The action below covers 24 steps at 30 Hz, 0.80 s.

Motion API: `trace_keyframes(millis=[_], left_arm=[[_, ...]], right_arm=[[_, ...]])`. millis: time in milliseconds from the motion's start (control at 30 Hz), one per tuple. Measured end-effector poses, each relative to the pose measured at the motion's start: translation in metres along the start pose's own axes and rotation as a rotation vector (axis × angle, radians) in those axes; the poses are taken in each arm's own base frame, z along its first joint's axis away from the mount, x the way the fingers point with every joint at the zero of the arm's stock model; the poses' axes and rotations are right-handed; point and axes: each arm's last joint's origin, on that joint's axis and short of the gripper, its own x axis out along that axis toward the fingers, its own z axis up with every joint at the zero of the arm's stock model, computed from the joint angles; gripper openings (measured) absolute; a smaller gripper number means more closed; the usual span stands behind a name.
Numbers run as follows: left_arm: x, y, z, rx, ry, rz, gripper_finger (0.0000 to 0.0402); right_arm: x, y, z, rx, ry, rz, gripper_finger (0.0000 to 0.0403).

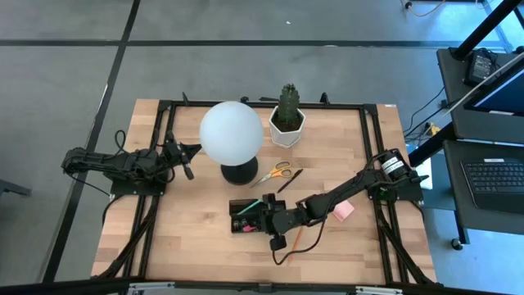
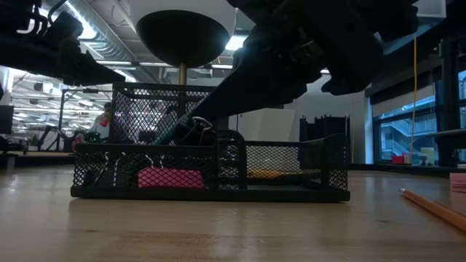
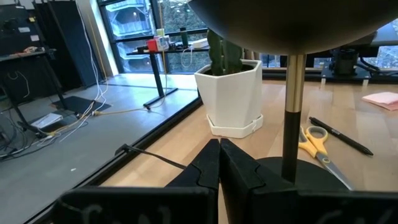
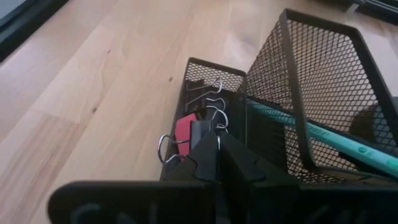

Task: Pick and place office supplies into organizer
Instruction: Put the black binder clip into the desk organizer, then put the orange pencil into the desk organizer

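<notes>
On the bench, the left claw waited closed and empty at centre left by the lamp, while the right claw, fingers together over a binder clip, hung over the organizer at lower centre.

black mesh organizer, green pencil

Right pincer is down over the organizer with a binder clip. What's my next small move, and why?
Probably open the right pincer and let go: its shut fingers hold a binder clip already inside the organizer, low among other clips beside the pink eraser. Then lift straight up.
</notes>
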Motion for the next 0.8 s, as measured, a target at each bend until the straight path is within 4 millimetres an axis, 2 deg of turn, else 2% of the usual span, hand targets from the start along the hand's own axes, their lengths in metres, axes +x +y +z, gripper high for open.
trace_keyframes(millis=[433,567,667,800], left_arm=[[0.000,0.000,0.000,0.000,0.000,0.000,0.0004],[0.000,0.000,0.000,-0.001,0.000,0.000,0.0004],[0.000,0.000,0.000,-0.001,0.000,0.000,0.0004],[0.000,0.000,0.000,-0.011,0.000,-0.001,0.0004]], right_arm=[[-0.005,-0.002,0.001,-0.027,0.029,0.003,0.0095],[-0.030,0.001,0.014,-0.041,0.039,0.070,0.0101],[-0.055,0.004,0.019,-0.051,0.117,0.155,0.0099],[-0.088,0.000,0.014,0.105,0.316,0.174,0.0094]])
